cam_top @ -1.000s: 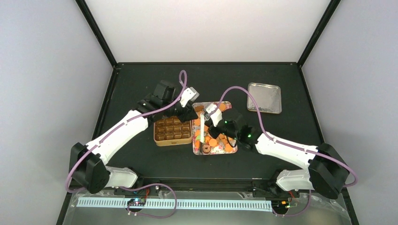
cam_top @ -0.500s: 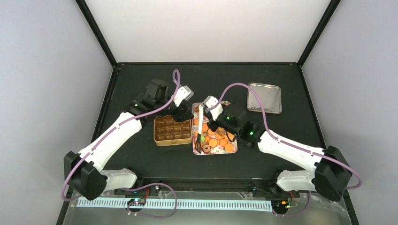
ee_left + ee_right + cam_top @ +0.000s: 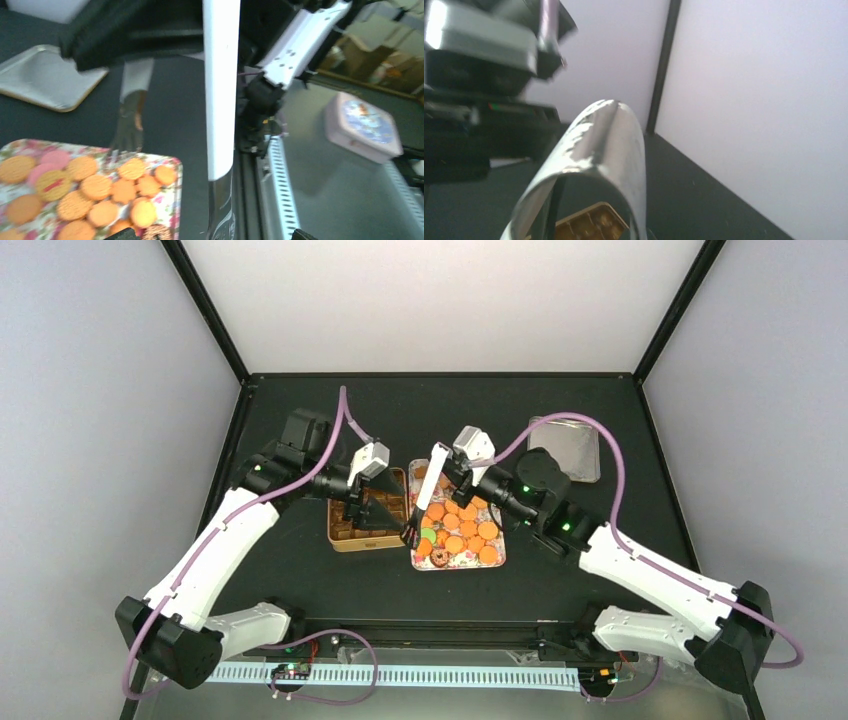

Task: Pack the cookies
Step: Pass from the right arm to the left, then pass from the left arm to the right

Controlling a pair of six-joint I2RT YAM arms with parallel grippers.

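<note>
1. The left gripper (image 3: pixel 378 516) hung over the tin (image 3: pixel 345 537) with its fingers (image 3: pixel 120 233) spread wide. The tongs (image 3: pixel 431 483) ran through the gap between them. Whether either finger touched the tongs could not be told.
2. The right gripper (image 3: pixel 447 478) was clamped on the tongs' white handle. The tongs slanted down from it, and their dark tips sat just past the tin's right edge, at the left rim of the tray (image 3: pixel 470 562).
3. The cookies (image 3: pixel 462 530) lay on the tray, just right of the tong tips and below the right fingers. Most were orange rounds. A green cookie (image 3: pixel 428 535) lay beside the tips and a ring cookie (image 3: pixel 438 558) lay at the near left corner.
4. In the right wrist view the tongs' bent metal end filled the frame close to the camera. A corner of the tin showed beneath it. The right fingers themselves did not show there.
5. The silver tray (image 3: pixel 578 455) lay well beyond the right fingers, partly hidden by the right arm.
</note>
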